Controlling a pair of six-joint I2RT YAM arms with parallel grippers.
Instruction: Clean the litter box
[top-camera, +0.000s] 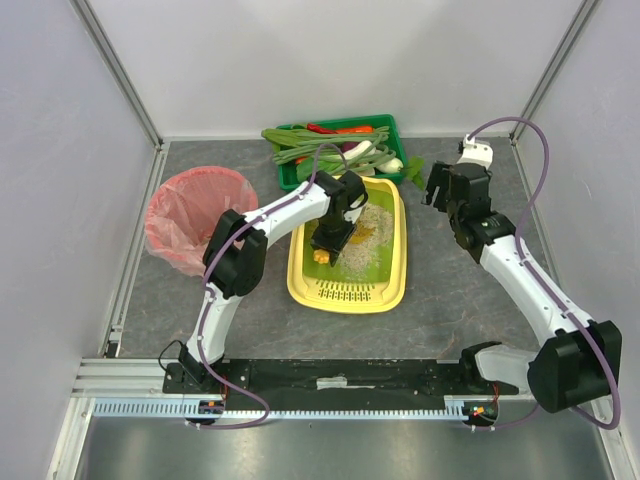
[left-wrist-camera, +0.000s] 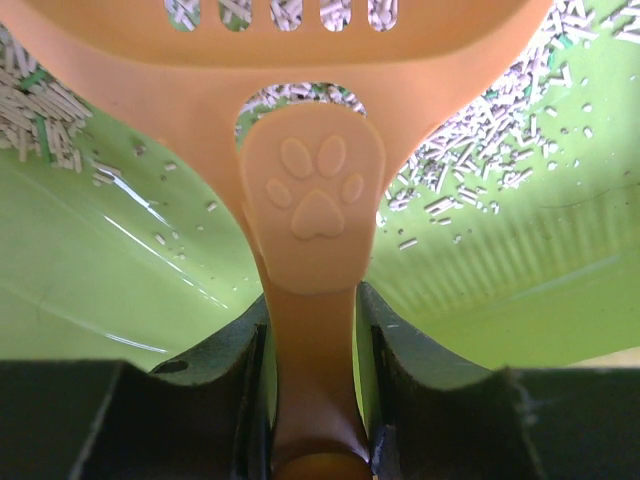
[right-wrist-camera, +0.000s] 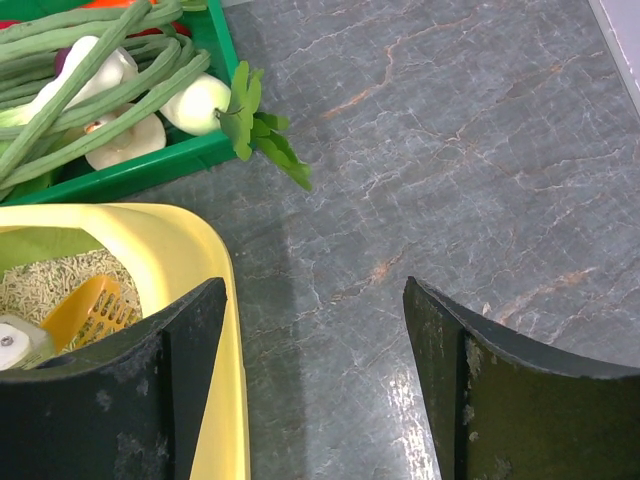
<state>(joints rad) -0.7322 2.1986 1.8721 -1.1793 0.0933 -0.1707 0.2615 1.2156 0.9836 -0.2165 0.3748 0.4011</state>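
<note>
The litter box (top-camera: 402, 262) sits mid-table, yellow outside and lime-green inside (left-wrist-camera: 110, 300), with pale litter (top-camera: 368, 235) and a slotted ledge (top-camera: 345, 293) at the near end. My left gripper (top-camera: 330, 238) is inside the box, shut on the handle of an orange scoop (left-wrist-camera: 315, 200) with a paw print. The scoop head rests on the litter (left-wrist-camera: 480, 170). My right gripper (top-camera: 437, 190) is open and empty, just right of the box's far right corner above the table. In the right wrist view (right-wrist-camera: 315, 300) the yellow rim (right-wrist-camera: 228, 330) and the scoop (right-wrist-camera: 90, 310) show at the left.
A dark green crate of vegetables (top-camera: 340, 150) stands right behind the litter box; its edge (right-wrist-camera: 150, 170) and a loose leaf (right-wrist-camera: 262, 135) are near my right gripper. A red bin with a pink bag (top-camera: 195, 215) stands at the left. White walls close in three sides.
</note>
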